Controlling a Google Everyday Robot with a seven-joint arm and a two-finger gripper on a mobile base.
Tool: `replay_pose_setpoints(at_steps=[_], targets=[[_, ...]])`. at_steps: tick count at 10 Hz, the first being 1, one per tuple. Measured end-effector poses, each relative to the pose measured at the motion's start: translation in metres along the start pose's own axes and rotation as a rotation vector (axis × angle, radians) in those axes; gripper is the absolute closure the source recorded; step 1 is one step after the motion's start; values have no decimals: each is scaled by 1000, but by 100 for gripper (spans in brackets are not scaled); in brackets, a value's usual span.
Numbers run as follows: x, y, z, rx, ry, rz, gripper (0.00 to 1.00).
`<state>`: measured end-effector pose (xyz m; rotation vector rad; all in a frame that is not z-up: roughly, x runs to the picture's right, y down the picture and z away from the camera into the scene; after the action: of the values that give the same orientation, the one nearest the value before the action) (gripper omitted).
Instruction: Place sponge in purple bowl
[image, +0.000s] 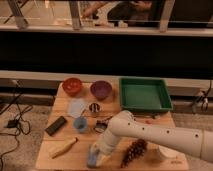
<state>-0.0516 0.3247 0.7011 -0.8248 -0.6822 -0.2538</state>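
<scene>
Wooden table (60, 105) fills the lower half of the camera view, with a dark counter front and windows behind it

Green tray (145, 94) sits at the table's back right corner, square, shallow-walled

White robot arm (165, 136) reaches in from the right edge and runs across the front of the table, bending down toward the front edge left of centre

Purple bowl (101, 89) stands at the back, just left of the tray. Red-orange bowl (72, 85) beside it, further left, apart from it

Pale flat cloth (77, 106) lies in front of the two bowls. Black rectangular block (55, 125) lies angled near the left edge

Dark bunch of grapes (134, 151) rests near the front edge, just right of the arm's lower end. White round dish (167, 153) partly visible under the arm on the right

Yellowish elongated item (63, 147), tapered, lies at front left

Small blue cup (80, 123) stands mid-table, with a small metallic cup (93, 108) behind it

Gripper (96, 153) is down at the front edge, fingers pressed together, holding nothing

Gripper tip: blue-grey, at the table's front edge, well apart from the purple bowl, which is across the table at the back
</scene>
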Motion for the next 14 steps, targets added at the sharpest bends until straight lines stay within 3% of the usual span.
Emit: replay_pose_setpoints(at_steps=[3, 6, 9, 11, 14], targets=[[-35, -9, -24, 70, -6, -54, 100], [-68, -21, -56, 144, 14, -118, 100], [-72, -29, -71, 193, 23, -144, 100], [-58, -31, -84, 228, 11, -132, 100], [-58, -32, -84, 227, 9, -133, 100]])
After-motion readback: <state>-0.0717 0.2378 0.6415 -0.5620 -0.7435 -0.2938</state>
